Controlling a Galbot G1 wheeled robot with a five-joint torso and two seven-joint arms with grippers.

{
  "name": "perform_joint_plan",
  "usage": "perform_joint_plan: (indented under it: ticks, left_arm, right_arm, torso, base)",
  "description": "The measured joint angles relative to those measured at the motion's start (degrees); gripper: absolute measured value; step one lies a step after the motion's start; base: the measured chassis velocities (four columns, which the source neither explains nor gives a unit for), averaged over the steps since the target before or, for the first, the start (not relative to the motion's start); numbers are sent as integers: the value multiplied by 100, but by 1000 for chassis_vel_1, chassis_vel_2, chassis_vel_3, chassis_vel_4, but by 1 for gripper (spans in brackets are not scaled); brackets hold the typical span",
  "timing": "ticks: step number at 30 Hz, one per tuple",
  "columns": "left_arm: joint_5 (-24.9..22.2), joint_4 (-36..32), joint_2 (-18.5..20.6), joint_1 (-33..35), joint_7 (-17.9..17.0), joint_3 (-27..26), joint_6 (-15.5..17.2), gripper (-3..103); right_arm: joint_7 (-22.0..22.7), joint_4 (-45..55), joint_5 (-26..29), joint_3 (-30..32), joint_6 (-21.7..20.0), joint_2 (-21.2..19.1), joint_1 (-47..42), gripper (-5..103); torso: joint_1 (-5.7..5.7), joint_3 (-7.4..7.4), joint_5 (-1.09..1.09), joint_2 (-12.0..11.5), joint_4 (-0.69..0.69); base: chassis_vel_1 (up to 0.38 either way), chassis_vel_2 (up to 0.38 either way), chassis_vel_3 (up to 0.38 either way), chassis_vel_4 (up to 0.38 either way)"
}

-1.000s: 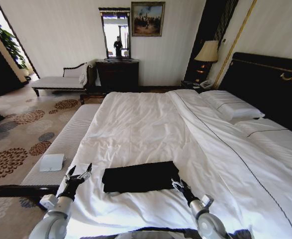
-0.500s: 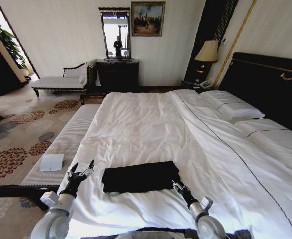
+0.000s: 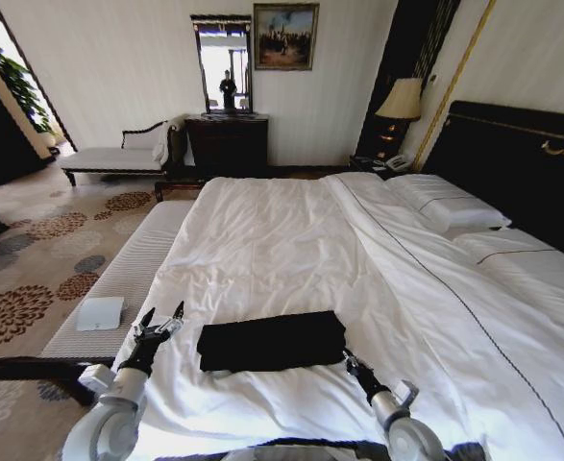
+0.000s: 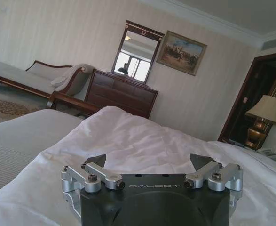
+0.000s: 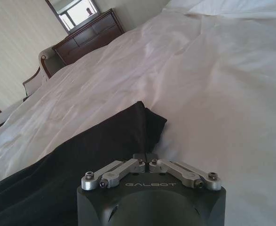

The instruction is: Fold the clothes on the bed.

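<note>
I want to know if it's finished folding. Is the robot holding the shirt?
Yes. The left gripper is open beside the T-shirt; the right gripper is shut on its corner.

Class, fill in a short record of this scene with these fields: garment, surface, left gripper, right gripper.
garment: black T-shirt, folded into a flat rectangle
surface: white bed, T-shirt near the foot edge
left gripper: left gripper beside the T-shirt's left end, fingers open
right gripper: right gripper at the T-shirt's right near corner, fingers shut
</note>
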Motion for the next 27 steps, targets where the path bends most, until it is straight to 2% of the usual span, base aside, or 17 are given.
perform_joint_plan:
  ticks: [16, 23, 27]
  left_arm:
    - [73, 59, -123, 27, 0, 140, -16, 100]
    - [66, 75, -150, 77, 0, 143, -40, 100]
    - [56, 72, -151, 109, 0, 118, -58, 100]
  right_arm:
    - [-14, 43, -94, 302, 27, -150, -340, 0]
    - [-39, 71, -264, 316, 108, -92, -406, 0]
    - [-246, 171, -386, 229, 295, -1, -467, 19]
  torso:
    - [0, 0, -1, 0, 0]
    - [0, 0, -1, 0, -1]
    - [0, 0, -2, 0, -1]
  base:
    - [0, 0, 0, 0]
    - [0, 0, 0, 0]
    - [0, 0, 0, 0]
